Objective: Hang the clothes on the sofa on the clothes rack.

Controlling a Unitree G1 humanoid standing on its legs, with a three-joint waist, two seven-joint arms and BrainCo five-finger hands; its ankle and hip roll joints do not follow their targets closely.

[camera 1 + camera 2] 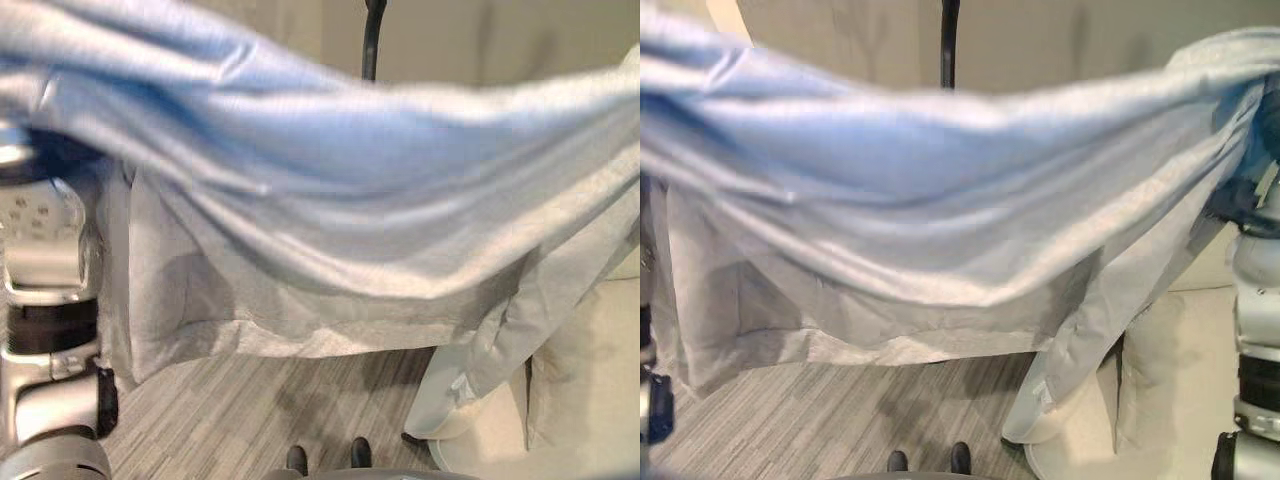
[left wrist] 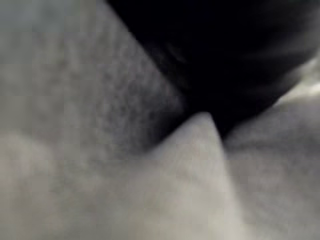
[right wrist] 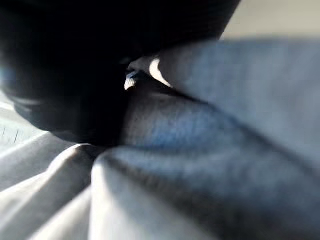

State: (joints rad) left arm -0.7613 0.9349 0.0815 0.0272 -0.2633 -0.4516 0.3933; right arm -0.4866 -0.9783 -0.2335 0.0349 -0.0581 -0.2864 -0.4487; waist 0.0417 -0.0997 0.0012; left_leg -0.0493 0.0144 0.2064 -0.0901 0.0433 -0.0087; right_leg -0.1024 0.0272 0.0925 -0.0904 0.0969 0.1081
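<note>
The grey garment (image 1: 330,230) is stretched wide and high between both arms, seemingly to clear the rack pole (image 1: 372,40); both hands are gripping it.

The garment (image 1: 330,190) is soft matt grey knit cloth; the rack pole (image 1: 371,40) smooth dark metal; the floor (image 1: 250,410) streaked wood-look.

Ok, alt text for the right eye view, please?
A light grey garment is stretched wide across the view, its lower edge hanging above a striped grey floor. A dark pole rises behind it, and a cream sofa sits at lower right.
</note>
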